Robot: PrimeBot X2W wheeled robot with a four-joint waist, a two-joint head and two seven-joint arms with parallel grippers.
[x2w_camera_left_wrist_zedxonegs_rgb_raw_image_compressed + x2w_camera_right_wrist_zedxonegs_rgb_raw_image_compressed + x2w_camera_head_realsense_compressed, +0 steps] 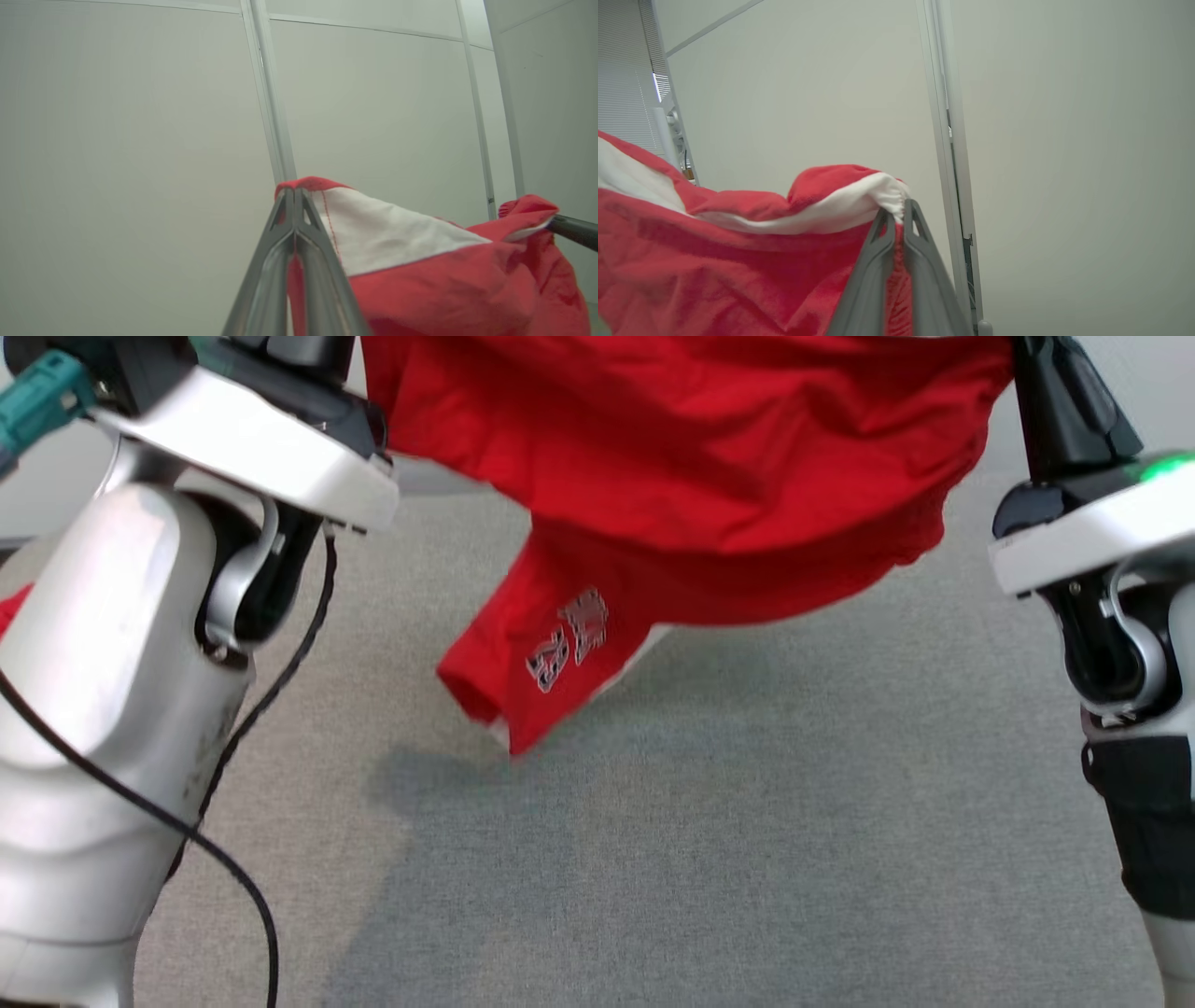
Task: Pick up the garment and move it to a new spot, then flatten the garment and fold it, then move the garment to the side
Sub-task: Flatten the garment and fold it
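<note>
**Currently: garment suspended between both pincers**

Presently the red garment (672, 457) hangs in the air, stretched between the two arms above the grey surface (747, 849). The left pincer (294, 191) is closed tight on one red-stitched corner, with cloth nipped between the fingertips. The right pincer (899, 205) is likewise clamped on a bunched corner, where a white band (822, 217) gathers at the tips. The cloth sags in the middle between the two grips. One sleeve (523, 653) droops lowest, toward the robot's left, and bears a pale printed emblem (569, 639) (its wording is not legible). Whether the sleeve end touches the surface cannot be told. Pale wall panels (140, 116) stand behind the garment in both wrist views.
</note>
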